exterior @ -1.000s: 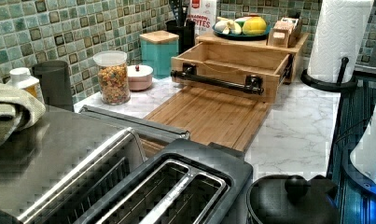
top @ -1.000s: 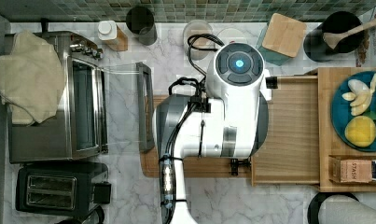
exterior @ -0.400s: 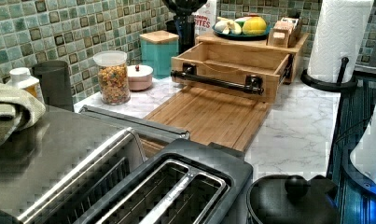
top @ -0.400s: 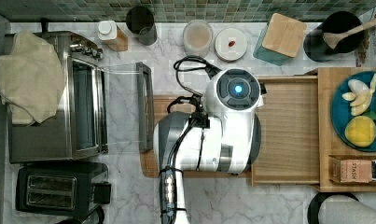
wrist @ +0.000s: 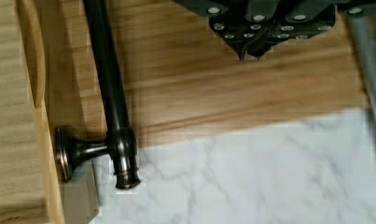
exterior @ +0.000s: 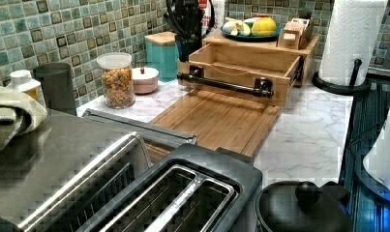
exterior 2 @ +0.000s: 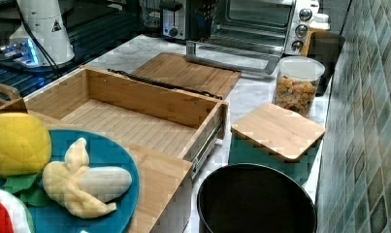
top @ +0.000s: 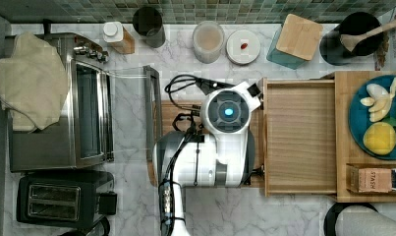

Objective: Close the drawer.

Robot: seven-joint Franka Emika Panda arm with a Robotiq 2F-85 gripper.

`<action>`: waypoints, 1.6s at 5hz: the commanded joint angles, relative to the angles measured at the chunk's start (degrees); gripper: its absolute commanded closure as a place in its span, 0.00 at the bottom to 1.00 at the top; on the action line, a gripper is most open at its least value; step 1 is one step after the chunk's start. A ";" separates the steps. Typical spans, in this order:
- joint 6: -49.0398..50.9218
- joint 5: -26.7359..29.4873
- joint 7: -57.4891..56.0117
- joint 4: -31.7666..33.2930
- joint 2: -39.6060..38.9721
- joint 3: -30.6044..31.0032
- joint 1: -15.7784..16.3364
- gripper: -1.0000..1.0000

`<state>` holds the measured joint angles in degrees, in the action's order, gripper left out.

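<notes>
The drawer [top: 299,137] is a shallow light-wood tray, pulled out from under the wooden stand [top: 343,78] toward the top view's left, and it is empty. Its dark bar handle [wrist: 106,79] runs along the front panel [exterior: 231,79] and ends in a round mount. My gripper [wrist: 249,52] hangs over the cutting board [wrist: 185,70] just off the handle, apart from it, shut with nothing between its fingertips. In the top view the white arm [top: 228,112] covers the board right beside the drawer front.
A toaster oven [top: 63,123] stands with its glass door [top: 151,113] folded down at the board's far edge, and a black toaster [top: 58,201] sits beside it. A cereal jar [exterior: 116,79], a teal canister [exterior: 162,53] and a paper towel roll [exterior: 352,38] ring the counter. A blue fruit plate [top: 377,123] sits on the stand.
The arm has swung from above the drawer's front corner toward the top view's lower left, over the cutting board. The drawer stays where it was.
</notes>
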<state>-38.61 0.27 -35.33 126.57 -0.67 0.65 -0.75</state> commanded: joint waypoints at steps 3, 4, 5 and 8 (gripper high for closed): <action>-17.03 -4.21 -18.18 8.38 -7.57 -2.94 -2.14 1.00; -15.75 -5.60 -18.50 8.71 -6.46 -4.46 -2.86 1.00; -15.68 -6.59 -20.31 8.99 -5.18 -6.29 -4.20 1.00; -20.74 -1.04 -38.17 6.49 -8.29 -12.27 -12.49 1.00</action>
<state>-58.36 -3.91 -69.83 136.64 -9.09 -6.68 -6.44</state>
